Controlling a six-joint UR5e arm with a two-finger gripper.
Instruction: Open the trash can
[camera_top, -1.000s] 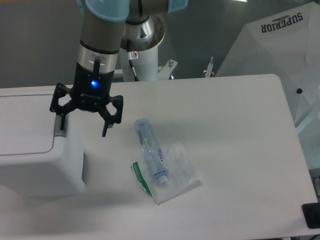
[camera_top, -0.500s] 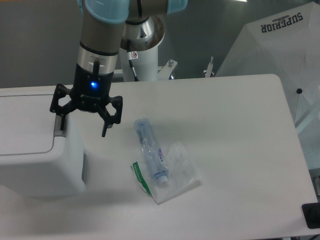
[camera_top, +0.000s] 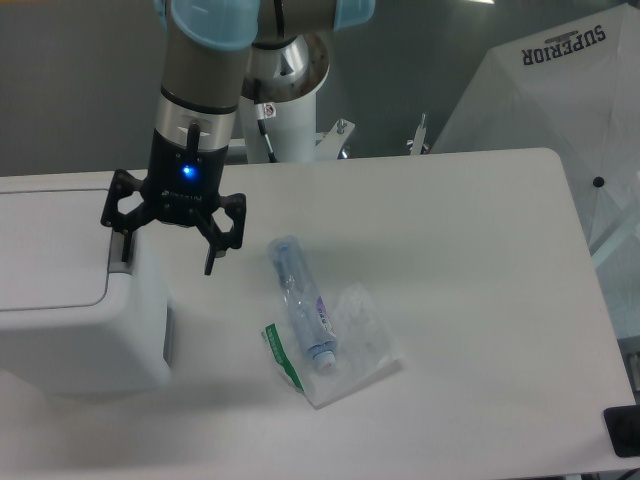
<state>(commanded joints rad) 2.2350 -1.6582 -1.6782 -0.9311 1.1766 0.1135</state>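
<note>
Occupying the left edge of the frame, the trash can (camera_top: 70, 300) is seen as a large white boxy bin with rounded corners, cut off by the left border. Its flat lid (camera_top: 50, 240) is lying closed and level on top. A narrow grey tab (camera_top: 114, 255) is seen at the lid's right edge.

The gripper (camera_top: 168, 262) is held in the upper left of the frame, pointed downward from the arm (camera_top: 205, 60), which comes in from the top border. Its two black fingers are spread well apart. The left-hand fingertip in the picture is placed at the grey tab, at the right edge of the lid; whether it is touching cannot be told. The other fingertip (camera_top: 209, 265) is hung past the bin's right side, over the white table (camera_top: 470, 300). Nothing is held between the fingers. A blue light (camera_top: 184, 171) is lit on the gripper body.

Near the centre of the frame, just right of the bin and apart from it, a small clear plastic bag (camera_top: 345, 350) is laid flat on the table, with a tube (camera_top: 300, 305) lying on it lengthwise, its cap end toward the lower edge. A white canopy (camera_top: 550, 110) printed with dark lettering is seen in the upper right corner.
</note>
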